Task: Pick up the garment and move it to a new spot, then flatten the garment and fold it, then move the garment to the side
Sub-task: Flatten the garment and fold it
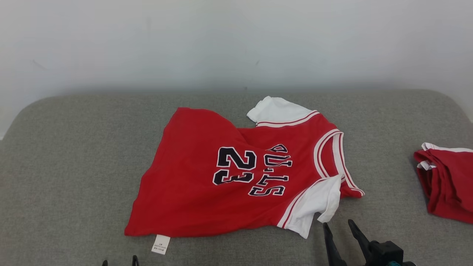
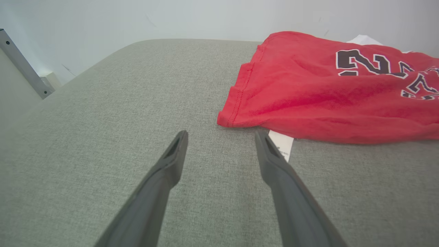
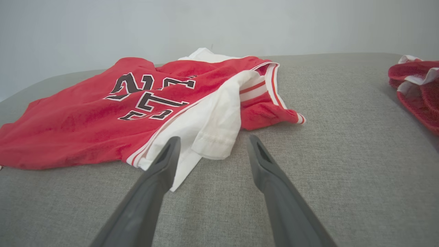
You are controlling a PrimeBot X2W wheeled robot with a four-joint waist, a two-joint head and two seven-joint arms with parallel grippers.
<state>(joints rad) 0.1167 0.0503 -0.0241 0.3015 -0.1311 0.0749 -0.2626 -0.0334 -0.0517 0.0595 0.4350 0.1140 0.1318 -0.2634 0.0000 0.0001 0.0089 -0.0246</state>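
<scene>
Head view high, looking down, wrist views low and close, all sharing the garment (image 1: pixel 192 195)

Likely a bare test room or lab rather than a lived-in home: a desk (image 1: pixel 74 166) covered in grey woven fabric, its far corners rounded, stands against a plain, faintly scuffed white wall (image 1: pixel 221 44). A grey metal rail (image 2: pixel 24 65) slants just off one edge.

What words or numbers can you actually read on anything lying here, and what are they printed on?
"23": black, white-edged digits on the red jersey with white sleeves.
"BULLS": black letters beside the number on that jersey; the first letter is partly creased.
Print on the white care tag at the jersey's hem: too small to read.
</scene>
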